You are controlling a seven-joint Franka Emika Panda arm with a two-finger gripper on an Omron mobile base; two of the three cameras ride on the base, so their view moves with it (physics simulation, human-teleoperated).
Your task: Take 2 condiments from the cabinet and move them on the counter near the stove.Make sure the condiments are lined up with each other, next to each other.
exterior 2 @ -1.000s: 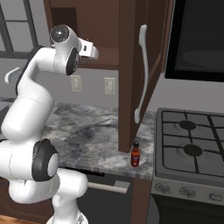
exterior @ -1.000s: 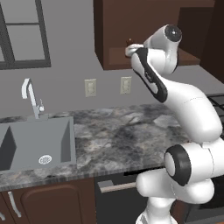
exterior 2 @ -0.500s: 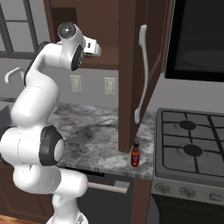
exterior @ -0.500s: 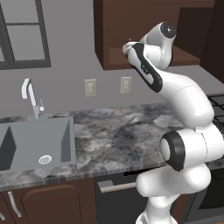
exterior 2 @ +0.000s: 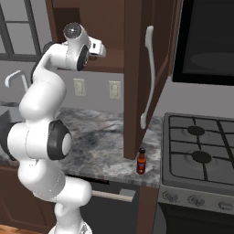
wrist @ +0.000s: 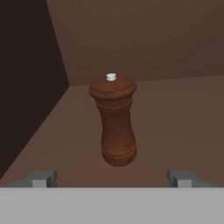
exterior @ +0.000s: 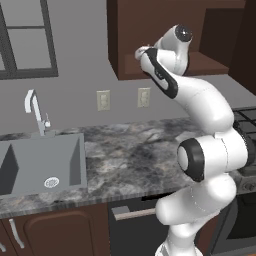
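Left base view: arm raised to the cabinet (exterior: 200,65), pincer (exterior: 141,51) at the shelf's front edge. Right base view: red sauce bottle (exterior 2: 141,161) already upright on the counter (exterior 2: 103,146), just beside the stove (exterior 2: 201,151). Hand view: pepper mill (wrist: 114,120) upright on the shelf, long axis vertical, dead ahead between wide-open, empty fingertips (wrist: 41,178).

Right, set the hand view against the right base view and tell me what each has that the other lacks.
Hand view: the brown pepper mill standing upright on the cabinet shelf, centred ahead of the open gripper, whose fingertips sit well apart and short of it.

Right base view: the red sauce bottle upright on the counter beside the stove, and the white arm reaching up.

Both: the dark brown cabinet interior that the hand points into.
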